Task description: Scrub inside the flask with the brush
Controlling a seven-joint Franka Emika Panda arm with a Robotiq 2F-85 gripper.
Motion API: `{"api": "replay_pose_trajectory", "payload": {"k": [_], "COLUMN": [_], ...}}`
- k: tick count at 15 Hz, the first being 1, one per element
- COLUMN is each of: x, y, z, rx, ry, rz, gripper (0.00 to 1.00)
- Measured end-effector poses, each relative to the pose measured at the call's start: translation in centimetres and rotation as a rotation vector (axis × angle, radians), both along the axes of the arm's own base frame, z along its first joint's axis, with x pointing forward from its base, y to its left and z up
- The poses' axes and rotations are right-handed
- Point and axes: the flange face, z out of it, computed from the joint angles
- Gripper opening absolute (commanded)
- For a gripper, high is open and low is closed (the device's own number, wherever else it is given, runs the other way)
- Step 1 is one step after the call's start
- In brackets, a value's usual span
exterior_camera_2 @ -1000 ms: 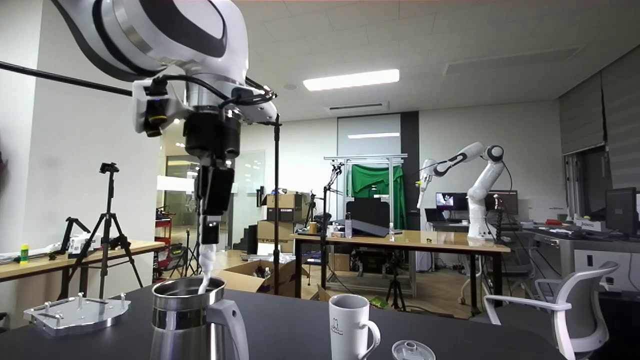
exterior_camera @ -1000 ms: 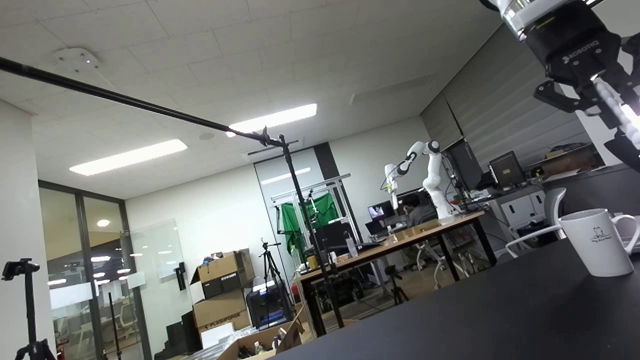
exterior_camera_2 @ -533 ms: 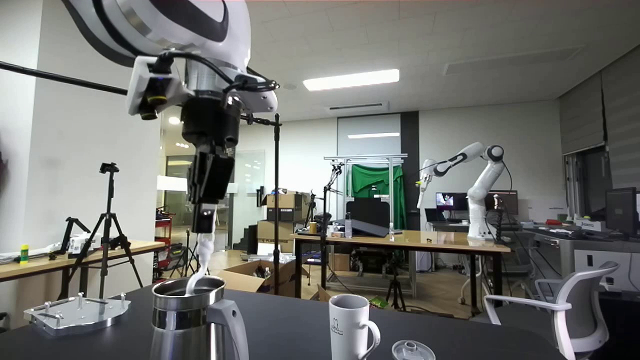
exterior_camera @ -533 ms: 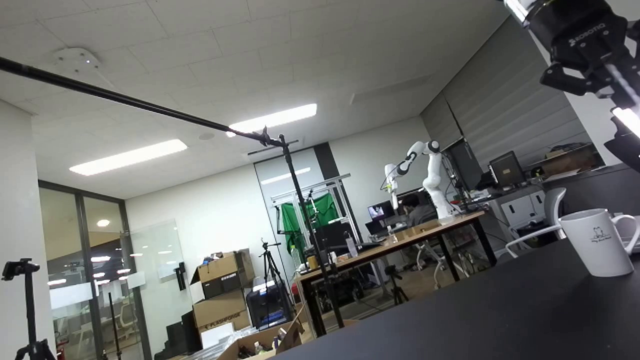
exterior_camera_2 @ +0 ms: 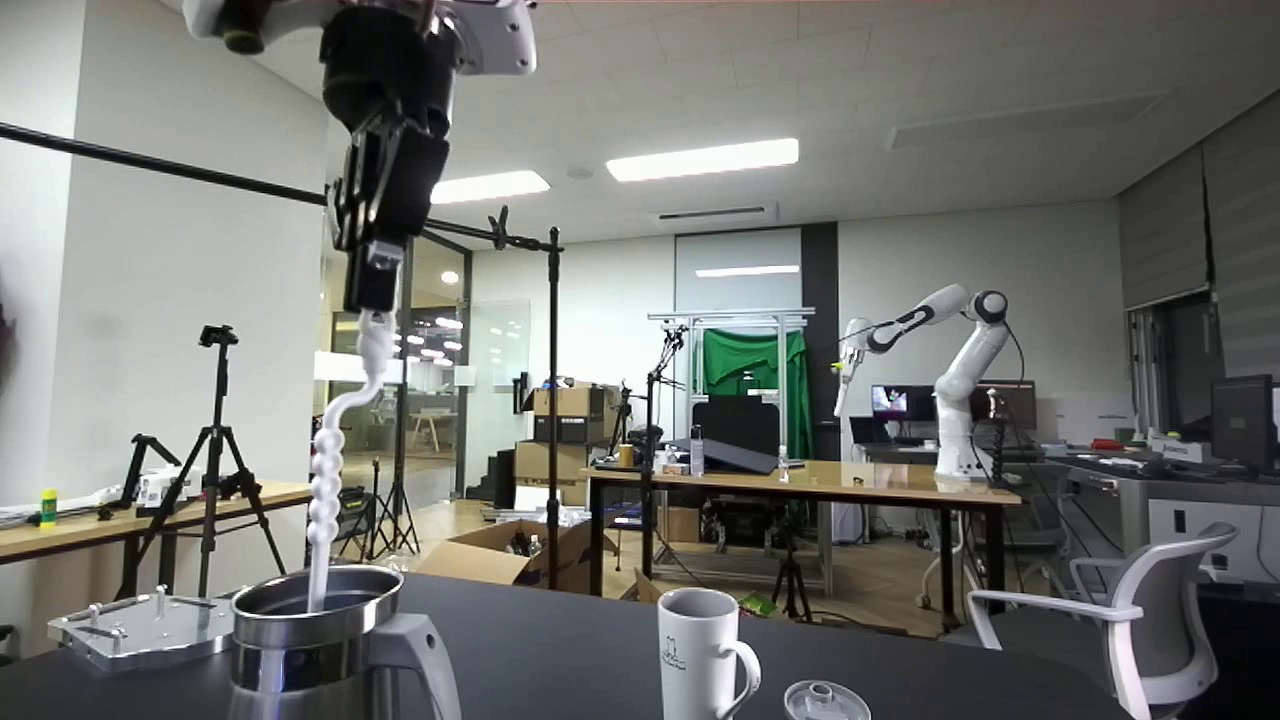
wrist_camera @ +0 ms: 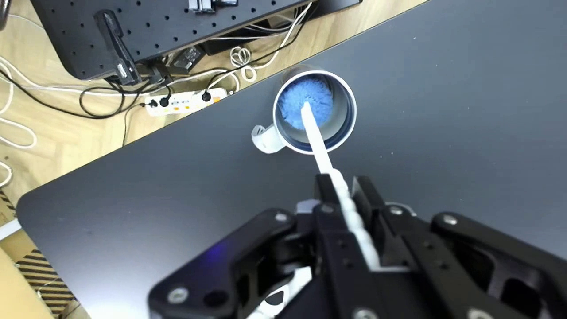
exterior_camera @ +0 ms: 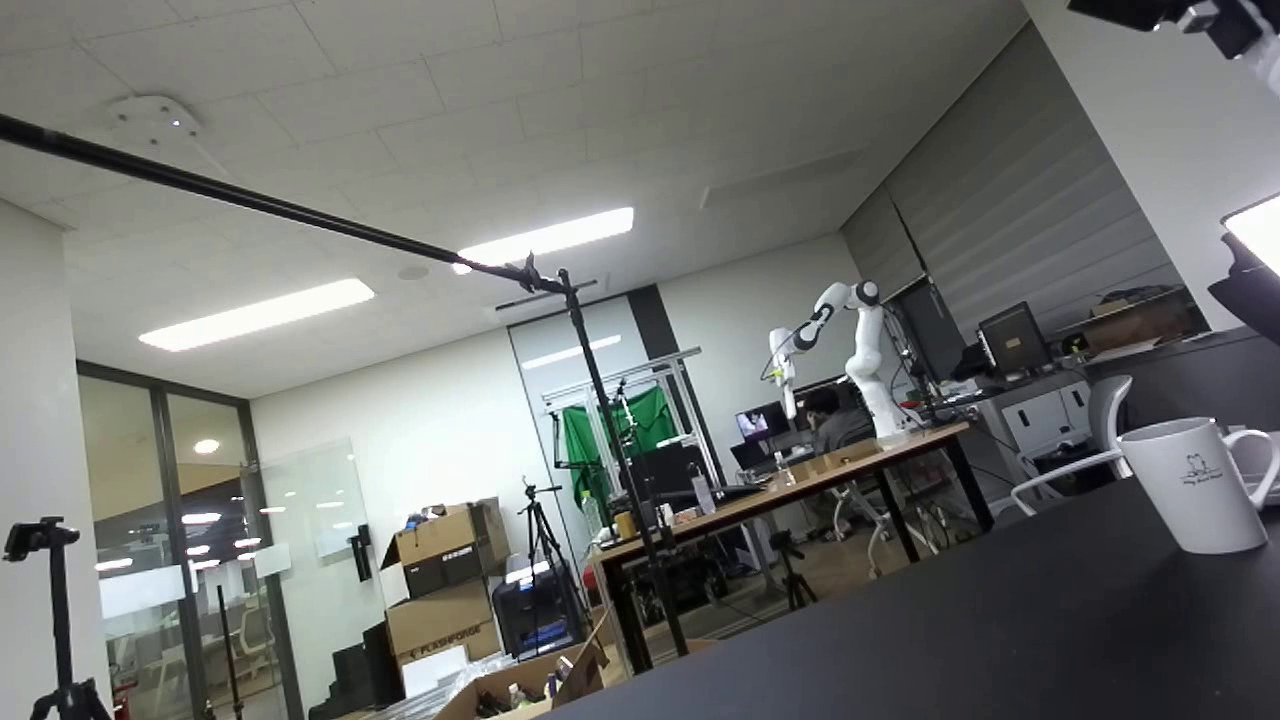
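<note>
In the wrist view, grasps the brush by its white, beaded handle, squeezed between the black fingers of the gripper. Dips the blue bristle head into the flask, upright on the black table, mouth up. Has the flask's pale handle toward the lower left, and past the table's edge a white power strip near a black perforated board.

In an exterior view, hangs the brush from the gripper, tilted and bent below the grip, and runs its thin shaft down through the flask's mouth. Leaves the bristle head hidden behind the flask's steel wall. Has the flask's handle on the side nearer a white mug, upright and well apart on the same table, with a round lid just beside the mug and a silver plate with upright pins just beyond the flask. Has a tripod, a chair and, on a wooden table, another white robot arm in the background.

In an exterior view, pokes just part of the gripper and a white bit of the brush into the top right corner, too cropped to tell the grip from there. Has the mug below, on the black table, with cardboard boxes and a green cloth farther back.
</note>
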Motion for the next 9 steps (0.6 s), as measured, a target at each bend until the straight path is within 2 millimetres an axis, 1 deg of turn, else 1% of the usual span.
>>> {"api": "replay_pose_trajectory", "payload": {"k": [2,4,6,9], "x": [-0.4,0.0,0.7,1.7], "y": [-0.3,-0.7,-1.2,-1.6], "z": [1.1,0.8,-1.0,-5.3], "rx": [-0.001,-0.002,-0.002,0.000], "ry": [-0.038,-0.069,-0.083,-0.070], "rz": [0.004,-0.004,-0.014,-0.019], "gripper": [0.04,0.04,0.04,0.04]}}
